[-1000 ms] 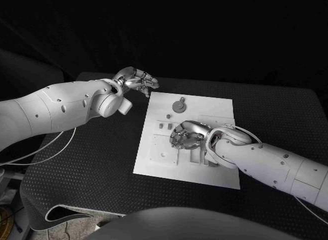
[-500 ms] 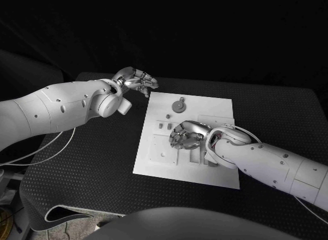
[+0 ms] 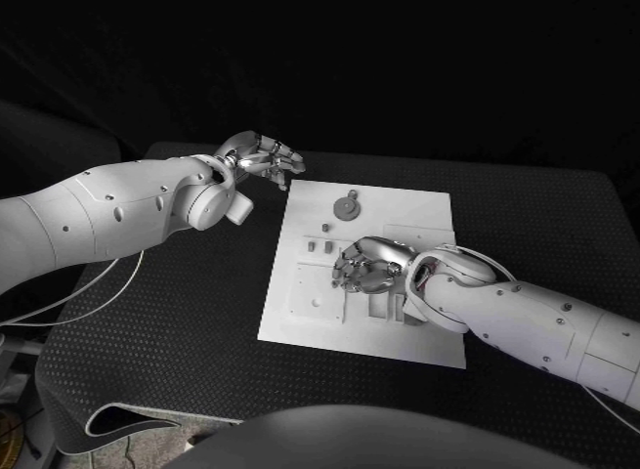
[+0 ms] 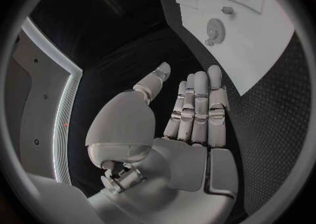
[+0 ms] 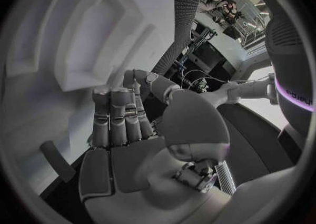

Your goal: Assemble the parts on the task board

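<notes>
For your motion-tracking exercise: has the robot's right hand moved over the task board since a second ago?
Barely. The right hand hovers over the middle of the task board, having crept slightly toward the board's right edge; the gear-shaped part beyond it stays put.

A robotics lab or test bench, by the look of it: a surface (image 3: pixel 165 322) under black textured matting, a white task board (image 3: pixel 405 210) with moulded recesses, loose cables (image 3: pixel 80 288) (trailing off the edge), dark backdrop all round.
</notes>
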You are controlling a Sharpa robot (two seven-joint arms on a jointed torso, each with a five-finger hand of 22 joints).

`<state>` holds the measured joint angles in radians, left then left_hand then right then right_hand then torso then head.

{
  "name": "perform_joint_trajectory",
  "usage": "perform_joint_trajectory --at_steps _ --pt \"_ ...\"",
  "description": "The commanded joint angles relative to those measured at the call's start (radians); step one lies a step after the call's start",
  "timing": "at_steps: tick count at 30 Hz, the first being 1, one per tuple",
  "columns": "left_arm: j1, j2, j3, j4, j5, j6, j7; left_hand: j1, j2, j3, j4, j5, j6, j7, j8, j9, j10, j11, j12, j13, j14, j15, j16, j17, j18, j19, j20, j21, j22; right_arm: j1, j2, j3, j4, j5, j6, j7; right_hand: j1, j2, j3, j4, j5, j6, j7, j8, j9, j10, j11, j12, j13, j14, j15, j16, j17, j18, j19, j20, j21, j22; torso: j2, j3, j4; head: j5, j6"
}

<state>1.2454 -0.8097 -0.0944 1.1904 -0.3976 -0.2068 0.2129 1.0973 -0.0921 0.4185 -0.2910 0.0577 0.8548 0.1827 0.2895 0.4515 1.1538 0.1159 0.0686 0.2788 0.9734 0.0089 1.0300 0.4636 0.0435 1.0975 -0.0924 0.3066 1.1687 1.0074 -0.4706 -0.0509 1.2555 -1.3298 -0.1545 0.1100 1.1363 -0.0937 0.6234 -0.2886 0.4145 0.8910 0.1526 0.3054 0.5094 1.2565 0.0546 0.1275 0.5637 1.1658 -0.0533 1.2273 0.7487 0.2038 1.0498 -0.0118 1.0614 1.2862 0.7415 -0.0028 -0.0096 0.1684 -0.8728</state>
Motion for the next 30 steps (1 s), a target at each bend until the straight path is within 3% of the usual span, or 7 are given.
perform_joint_trajectory --at_steps 1,4,7,9,15,21,30 --pt "0.001 -0.001 0.001 -0.003 0.006 0.012 0.006 -0.002 -0.004 -0.006 0.001 -0.006 -0.007 0.003 -0.004 -0.001 -0.007 0.001 0.003 0.000 0.009 0.000 -0.005 0.001 0.030 0.008 0.003 -0.004 0.000 -0.005 -0.014 -0.005 0.026 -0.020 0.005 -0.016 0.001 -0.008 -0.005 0.000 0.006 -0.018 0.008 -0.006 -0.002 -0.005 0.001 -0.004 0.002 -0.003 -0.001 0.003 0.001 0.058 -0.003 -0.001 -0.003 -0.002 -0.001 0.0001 -0.0019 -0.003 0.000" --pt "0.001 -0.002 0.001 -0.005 0.006 0.012 0.007 -0.002 -0.004 -0.006 0.001 -0.006 -0.007 0.003 -0.004 -0.001 -0.007 0.001 0.003 0.000 0.009 0.000 -0.005 0.001 0.030 0.008 0.003 -0.004 0.000 0.004 -0.030 0.001 0.046 -0.021 -0.005 -0.018 0.002 -0.012 -0.007 0.000 0.006 -0.023 0.008 -0.009 -0.002 -0.006 0.001 -0.004 0.003 -0.002 -0.001 0.003 0.002 0.058 -0.002 0.000 -0.003 -0.001 -0.001 0.0006 -0.0016 -0.006 0.000" --pt "0.001 -0.002 0.001 -0.008 0.006 0.012 0.007 -0.002 -0.005 -0.006 0.001 -0.006 -0.007 0.003 -0.004 -0.001 -0.007 0.001 0.003 0.000 0.009 0.000 -0.005 0.001 0.030 0.008 0.003 -0.005 0.000 0.007 -0.044 0.016 0.067 -0.021 -0.014 -0.018 0.002 -0.014 -0.009 0.001 0.006 -0.026 0.009 -0.010 -0.003 -0.006 0.001 -0.004 0.004 -0.002 -0.001 0.004 0.002 0.058 -0.002 0.000 -0.003 -0.001 -0.001 0.0008 -0.0019 -0.008 0.000" --pt "0.001 -0.002 0.001 -0.013 0.006 0.012 0.007 -0.001 -0.005 -0.006 0.001 -0.006 -0.008 0.003 -0.004 -0.001 -0.007 0.001 0.003 0.000 0.009 0.000 -0.005 0.001 0.030 0.008 0.003 -0.005 0.000 0.011 -0.055 0.034 0.089 -0.017 -0.017 -0.018 0.002 -0.014 -0.009 0.001 0.006 -0.027 0.009 -0.010 -0.003 -0.006 0.001 -0.004 0.004 -0.002 -0.001 0.004 0.002 0.058 -0.002 0.000 -0.003 -0.001 -0.001 0.0009 -0.0017 -0.010 0.000" --pt "0.001 -0.002 0.000 -0.020 0.006 0.011 0.008 -0.001 -0.005 -0.006 0.001 -0.006 -0.008 0.004 -0.004 -0.002 -0.007 0.001 0.003 0.000 0.009 0.000 -0.005 0.001 0.030 0.008 0.003 -0.005 0.001 0.022 -0.078 0.061 0.134 -0.010 -0.024 -0.018 0.001 -0.016 -0.010 0.001 0.006 -0.028 0.009 -0.010 -0.003 -0.006 0.001 -0.004 0.005 -0.001 -0.001 0.004 0.002 0.058 -0.001 0.000 -0.003 -0.001 -0.001 0.0015 -0.0015 -0.018 0.000" --pt "0.001 -0.002 0.000 -0.020 0.006 0.013 0.010 0.000 -0.005 -0.005 0.001 -0.006 -0.009 0.004 -0.004 -0.002 -0.006 0.001 0.003 0.000 0.009 0.000 -0.005 0.002 0.030 0.008 0.003 -0.005 0.001 0.024 -0.107 0.102 0.168 -0.005 -0.044 -0.018 0.000 -0.018 -0.012 0.002 0.006 -0.029 0.009 -0.011 -0.003 -0.006 0.002 -0.004 0.006 -0.001 -0.001 0.005 0.002 0.058 0.000 0.000 -0.002 -0.001 0.000 0.0008 -0.0007 -0.027 0.000" --pt "0.001 -0.006 0.000 -0.017 0.006 0.014 0.012 0.001 -0.006 -0.005 0.001 -0.006 -0.008 0.004 -0.003 -0.001 -0.006 0.001 0.004 0.000 0.009 0.000 -0.005 0.002 0.030 0.008 0.003 -0.005 0.001 0.066 -0.198 0.111 0.196 -0.034 -0.079 -0.023 -0.018 -0.040 -0.021 0.012 0.007 -0.033 0.017 -0.012 -0.003 -0.025 0.009 -0.017 0.002 0.004 0.006 0.008 0.003 0.058 0.006 0.000 0.000 0.000 -0.001 0.0001 -0.0017 -0.037 0.002"
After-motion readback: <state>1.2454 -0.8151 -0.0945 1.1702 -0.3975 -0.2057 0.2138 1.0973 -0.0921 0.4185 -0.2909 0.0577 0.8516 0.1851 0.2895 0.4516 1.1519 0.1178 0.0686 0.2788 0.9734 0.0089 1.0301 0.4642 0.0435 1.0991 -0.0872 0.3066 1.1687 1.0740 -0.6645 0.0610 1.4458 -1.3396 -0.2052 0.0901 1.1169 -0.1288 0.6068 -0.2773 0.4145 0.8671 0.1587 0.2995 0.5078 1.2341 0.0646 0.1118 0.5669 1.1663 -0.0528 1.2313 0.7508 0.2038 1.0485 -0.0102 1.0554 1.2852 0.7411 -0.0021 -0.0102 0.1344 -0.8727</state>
